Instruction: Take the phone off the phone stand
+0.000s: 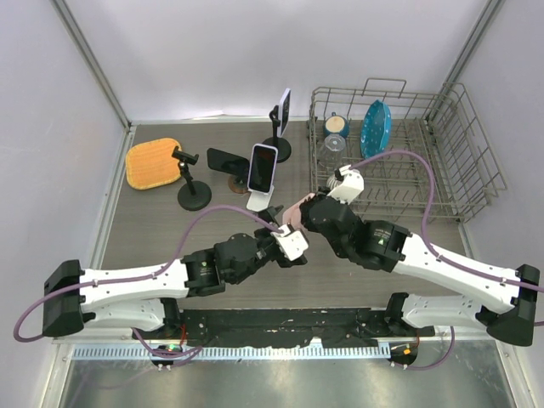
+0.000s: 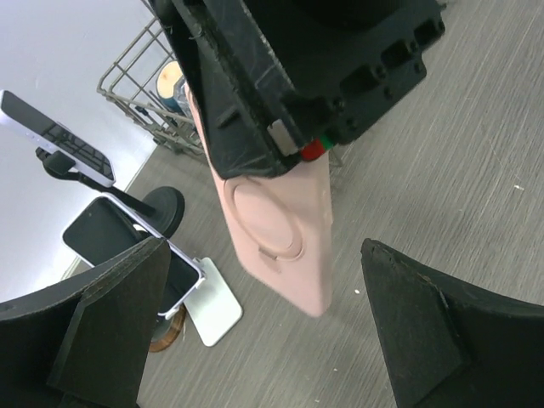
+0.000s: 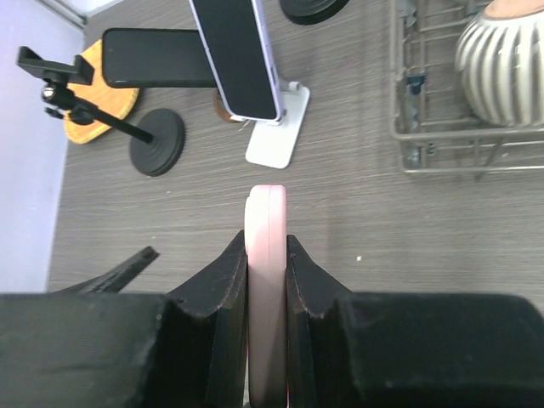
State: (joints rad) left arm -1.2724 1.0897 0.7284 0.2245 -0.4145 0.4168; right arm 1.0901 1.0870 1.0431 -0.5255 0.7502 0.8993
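Note:
A phone in a pink case [image 1: 295, 210] is held off the table, edge-on in the right wrist view [image 3: 265, 217]. My right gripper [image 3: 265, 248] is shut on it, with both fingers [image 3: 228, 265] pressed against its flat sides. In the left wrist view the pink phone [image 2: 285, 238] hangs down from the right gripper's black body. My left gripper [image 2: 263, 255] stands open around it, its fingers [image 2: 127, 297] well apart from the case. An empty black phone stand [image 1: 189, 177] stands at the left.
A lilac-edged phone on a white stand [image 1: 263, 168] is just beyond the grippers. Behind it are a dark phone [image 1: 226, 159] and another phone on a black stand [image 1: 283, 115]. An orange mat [image 1: 153, 163] lies far left. A wire dish rack [image 1: 450, 170] stands at the right.

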